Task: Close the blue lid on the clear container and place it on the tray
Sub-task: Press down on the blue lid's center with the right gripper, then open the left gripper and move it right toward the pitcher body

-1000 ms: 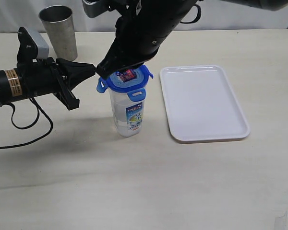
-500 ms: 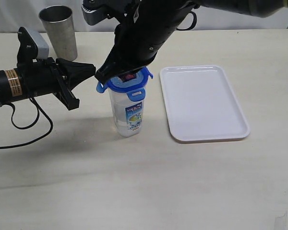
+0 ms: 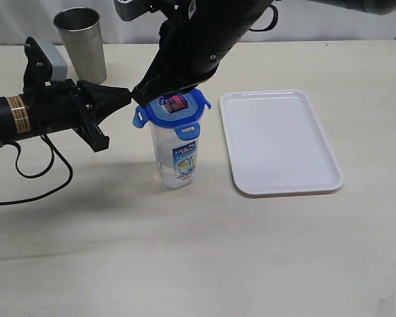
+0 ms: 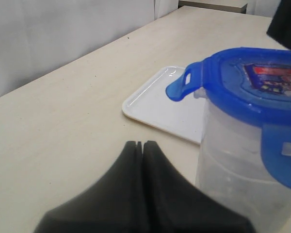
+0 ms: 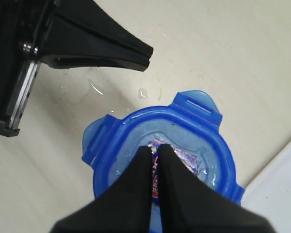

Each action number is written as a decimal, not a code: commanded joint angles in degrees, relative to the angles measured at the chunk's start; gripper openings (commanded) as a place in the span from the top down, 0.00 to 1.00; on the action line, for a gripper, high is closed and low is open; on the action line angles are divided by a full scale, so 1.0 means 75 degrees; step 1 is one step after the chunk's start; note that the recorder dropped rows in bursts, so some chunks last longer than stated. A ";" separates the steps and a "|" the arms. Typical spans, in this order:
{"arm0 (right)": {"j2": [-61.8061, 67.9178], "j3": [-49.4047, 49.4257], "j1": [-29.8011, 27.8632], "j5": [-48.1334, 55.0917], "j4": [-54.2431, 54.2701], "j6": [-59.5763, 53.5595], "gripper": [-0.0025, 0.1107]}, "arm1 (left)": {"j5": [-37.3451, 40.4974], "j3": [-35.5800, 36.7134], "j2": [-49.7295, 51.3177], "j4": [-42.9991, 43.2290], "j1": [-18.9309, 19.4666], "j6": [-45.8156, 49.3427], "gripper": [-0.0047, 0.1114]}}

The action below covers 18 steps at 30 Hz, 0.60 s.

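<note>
Right claw (image 5: 153, 149) over blue lid (image 5: 196, 121)

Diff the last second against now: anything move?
Right tool, shut, dipped toward the blue lid, hiding its sticker, then rose back. Nothing gripped or released. Left tool, clear container, tray and metal cup unchanged.

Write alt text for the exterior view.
A clear container with a blue lid on top stands on a table beside a white tray. The right gripper, shut, points down at the lid; the left gripper, shut, points at it from the side. A metal cup stands farther back.
</note>
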 commanded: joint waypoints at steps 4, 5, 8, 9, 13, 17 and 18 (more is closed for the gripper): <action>-0.0095 0.0555 0.0004 -0.0311 -0.0034 0.0003 0.94 | -0.0034 -0.0042 -0.0019 0.0110 0.0017 -0.0059 0.96; -0.0095 0.0553 0.0004 -0.0288 -0.0060 0.0003 0.94 | -0.0034 -0.0042 -0.0019 0.0110 0.0017 -0.0059 0.96; -0.0166 0.0535 0.0004 -0.0287 -0.0060 0.0003 0.94 | -0.0034 -0.0042 -0.0019 0.0110 0.0017 -0.0059 0.96; -0.0237 0.0518 0.0004 -0.0303 -0.0060 0.0003 0.94 | -0.0034 -0.0042 -0.0019 0.0123 0.0017 -0.0059 0.96; -0.0642 0.0464 0.0004 -0.0387 -0.0060 -0.0029 0.94 | -0.0034 -0.0042 -0.0019 0.0141 0.0017 -0.0072 0.96; -0.1243 0.0464 0.0004 -0.0250 -0.0258 -0.0066 0.94 | -0.0019 -0.0042 -0.0035 0.0215 0.0017 -0.0072 0.96; -0.1359 0.0464 0.0004 -0.0200 -0.0281 -0.0066 0.94 | 0.0013 -0.0042 -0.0058 0.0312 0.0048 -0.0072 0.96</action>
